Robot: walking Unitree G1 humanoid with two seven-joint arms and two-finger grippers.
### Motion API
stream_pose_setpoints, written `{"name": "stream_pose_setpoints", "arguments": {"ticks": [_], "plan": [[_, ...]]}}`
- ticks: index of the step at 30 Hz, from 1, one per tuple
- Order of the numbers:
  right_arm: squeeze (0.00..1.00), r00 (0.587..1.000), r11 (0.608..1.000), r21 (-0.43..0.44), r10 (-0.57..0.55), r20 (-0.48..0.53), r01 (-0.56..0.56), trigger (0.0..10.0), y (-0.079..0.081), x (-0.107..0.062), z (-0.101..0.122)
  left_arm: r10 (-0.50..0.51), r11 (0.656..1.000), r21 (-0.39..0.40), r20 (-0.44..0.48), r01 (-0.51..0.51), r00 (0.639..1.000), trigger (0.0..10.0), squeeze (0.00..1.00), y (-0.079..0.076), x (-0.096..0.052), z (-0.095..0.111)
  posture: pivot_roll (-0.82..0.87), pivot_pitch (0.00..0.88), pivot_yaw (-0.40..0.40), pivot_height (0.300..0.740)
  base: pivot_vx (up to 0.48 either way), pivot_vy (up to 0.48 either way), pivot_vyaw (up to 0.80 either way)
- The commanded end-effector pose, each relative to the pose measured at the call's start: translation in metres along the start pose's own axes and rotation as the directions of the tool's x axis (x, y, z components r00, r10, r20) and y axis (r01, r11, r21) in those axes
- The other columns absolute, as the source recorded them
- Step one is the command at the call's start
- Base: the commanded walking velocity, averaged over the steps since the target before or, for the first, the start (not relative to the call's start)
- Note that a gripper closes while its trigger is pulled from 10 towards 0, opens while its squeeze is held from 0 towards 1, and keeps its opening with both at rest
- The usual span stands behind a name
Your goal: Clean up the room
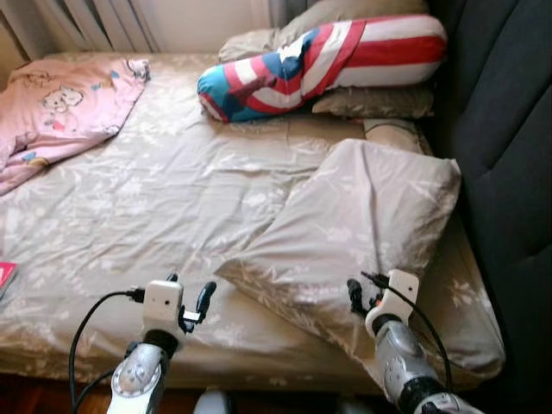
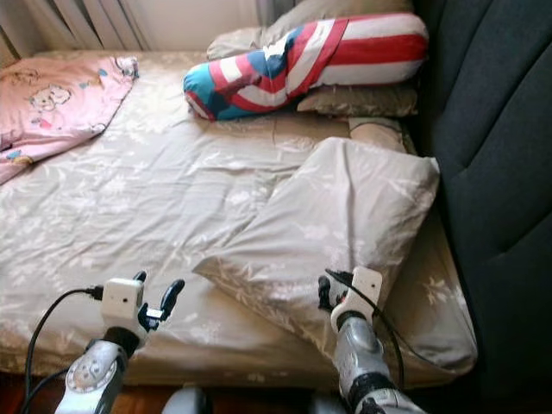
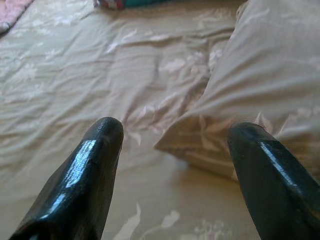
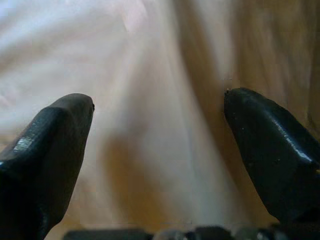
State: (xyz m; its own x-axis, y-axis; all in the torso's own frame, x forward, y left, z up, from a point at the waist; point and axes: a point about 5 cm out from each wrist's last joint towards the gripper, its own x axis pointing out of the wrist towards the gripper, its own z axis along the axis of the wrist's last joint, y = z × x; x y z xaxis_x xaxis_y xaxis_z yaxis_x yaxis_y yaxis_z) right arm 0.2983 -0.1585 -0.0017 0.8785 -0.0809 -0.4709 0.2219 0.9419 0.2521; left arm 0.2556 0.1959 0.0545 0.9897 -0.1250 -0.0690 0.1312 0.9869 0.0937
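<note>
A beige flowered pillow [image 1: 362, 224] lies askew on the right half of the bed [image 1: 147, 207], which has a sheet of the same cloth. My right gripper [image 1: 356, 293] hovers open over the pillow's near edge, and the pillow cloth [image 4: 150, 75] shows between its fingers. My left gripper [image 1: 191, 293] is open above the sheet near the bed's front edge, left of the pillow's near corner [image 3: 175, 145]. Neither gripper holds anything.
A red, white and blue striped bolster [image 1: 319, 65] rests on other pillows at the far end. A pink cartoon blanket [image 1: 65, 108] is crumpled at the far left. A dark padded headboard [image 1: 509, 129] runs along the right. A red object [image 1: 5, 276] lies at the left edge.
</note>
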Motion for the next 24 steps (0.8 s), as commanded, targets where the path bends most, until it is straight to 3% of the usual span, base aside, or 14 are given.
{"name": "stream_pose_setpoints", "arguments": {"ticks": [1,10,15,16,24], "plan": [[0.00,0.998,0.999,0.018,-0.039,-0.053,0.040,10.0,-0.009,-0.004,-0.013,-0.006,1.000,-0.003,-0.023,0.006,1.000,10.0,0.00,0.003,-0.007,-0.002,0.10,0.248,0.038,0.666,0.000,0.000,0.00],[0.00,0.995,0.998,0.029,-0.058,-0.077,0.061,10.0,-0.013,-0.005,-0.017,0.001,1.000,-0.002,-0.052,-0.001,0.999,10.0,0.00,0.006,-0.012,-0.004,0.07,0.284,0.056,0.666,0.000,0.000,0.00],[0.00,0.987,0.997,0.074,0.006,-0.163,0.006,10.0,-0.010,-0.008,-0.030,0.002,1.000,0.001,-0.058,-0.002,0.998,10.0,0.00,0.008,-0.013,-0.002,0.08,0.310,0.063,0.666,0.000,0.000,0.00],[0.00,0.982,0.997,0.076,0.021,-0.190,-0.006,10.0,-0.009,-0.011,-0.037,-0.003,1.000,0.004,-0.060,0.004,0.998,10.0,0.00,0.007,-0.015,-0.002,0.08,0.282,0.066,0.666,0.000,0.000,0.00],[0.00,0.968,0.993,0.093,0.088,-0.236,-0.068,10.0,-0.003,-0.018,-0.056,-0.026,1.000,0.015,-0.062,0.027,0.998,10.0,0.00,0.004,-0.026,0.001,0.10,0.309,0.082,0.666,0.000,0.000,0.00]]}}
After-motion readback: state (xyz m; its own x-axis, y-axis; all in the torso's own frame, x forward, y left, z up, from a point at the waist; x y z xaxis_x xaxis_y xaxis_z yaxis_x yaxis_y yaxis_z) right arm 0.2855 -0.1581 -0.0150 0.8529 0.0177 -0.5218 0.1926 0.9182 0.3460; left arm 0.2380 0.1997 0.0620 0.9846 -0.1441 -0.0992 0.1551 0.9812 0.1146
